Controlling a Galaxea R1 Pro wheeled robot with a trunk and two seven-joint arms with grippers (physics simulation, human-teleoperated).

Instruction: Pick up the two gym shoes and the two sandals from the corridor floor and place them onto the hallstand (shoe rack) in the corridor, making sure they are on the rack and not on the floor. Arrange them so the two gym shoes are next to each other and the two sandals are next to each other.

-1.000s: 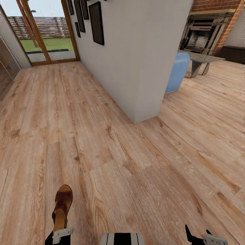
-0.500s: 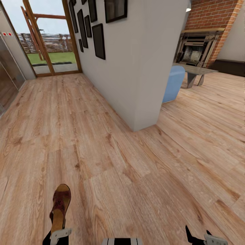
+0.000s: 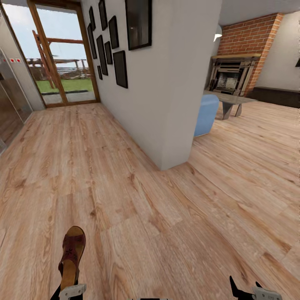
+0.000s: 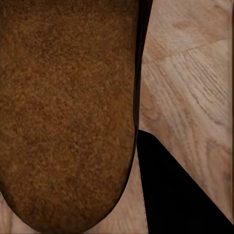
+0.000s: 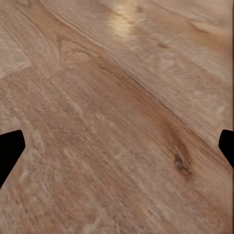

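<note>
One brown sandal [image 3: 72,253] stands out over the wood-plank corridor floor [image 3: 125,175], its heel end in my left gripper [image 3: 69,290], which is shut on it at the head view's lower left. The left wrist view has the sandal's brown surface [image 4: 68,112] up close beside one black finger [image 4: 180,195]. My right gripper [image 3: 246,292] hangs open at the lower right, and in the right wrist view its black fingertips [image 5: 9,152] stand wide apart over bare floor [image 5: 122,97]. The gym shoes, the other sandal and the hallstand are out of view.
A white wall corner [image 3: 175,104] with black picture frames [image 3: 137,23] juts out ahead. A glass door [image 3: 62,75] ends the corridor at the far left. To the right are a blue seat [image 3: 206,114], a low table [image 3: 231,100] and a brick fireplace [image 3: 233,77].
The head camera has tilted upward, so the whole picture has slid down. The sandal stays in the left gripper and the right gripper stays open.
</note>
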